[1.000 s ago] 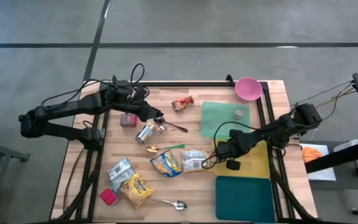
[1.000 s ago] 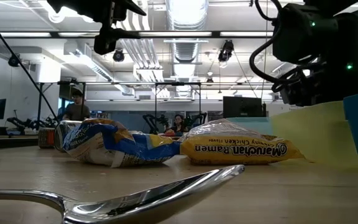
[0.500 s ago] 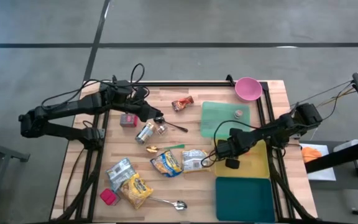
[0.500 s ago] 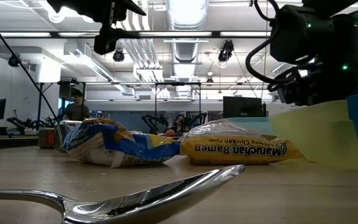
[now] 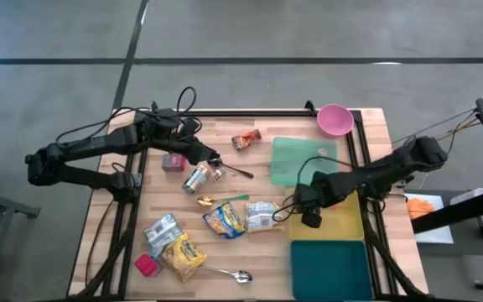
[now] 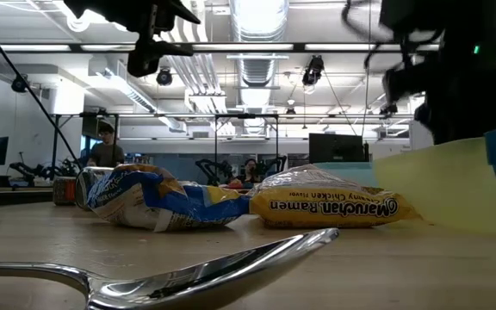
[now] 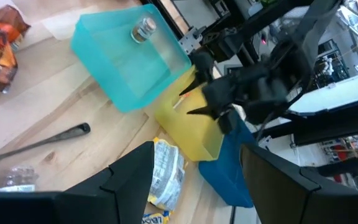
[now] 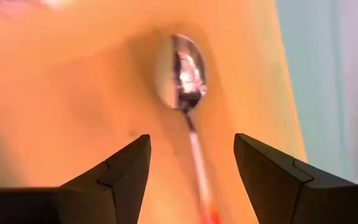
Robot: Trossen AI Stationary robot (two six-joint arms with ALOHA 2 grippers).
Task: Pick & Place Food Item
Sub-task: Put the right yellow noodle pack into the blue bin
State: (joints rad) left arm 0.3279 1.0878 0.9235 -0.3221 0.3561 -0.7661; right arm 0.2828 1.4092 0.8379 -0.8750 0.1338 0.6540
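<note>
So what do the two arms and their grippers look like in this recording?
Both arms are dark, nearly black, built of slim jointed segments with loose black cables looping along them. The left gripper and the right gripper each end in two broad, flat, matte dark fingers with angular faceted edges. No markings are legible.

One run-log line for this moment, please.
right hand: open over yellow bin | spoon: lying in bin | left hand: open, waiting
</note>
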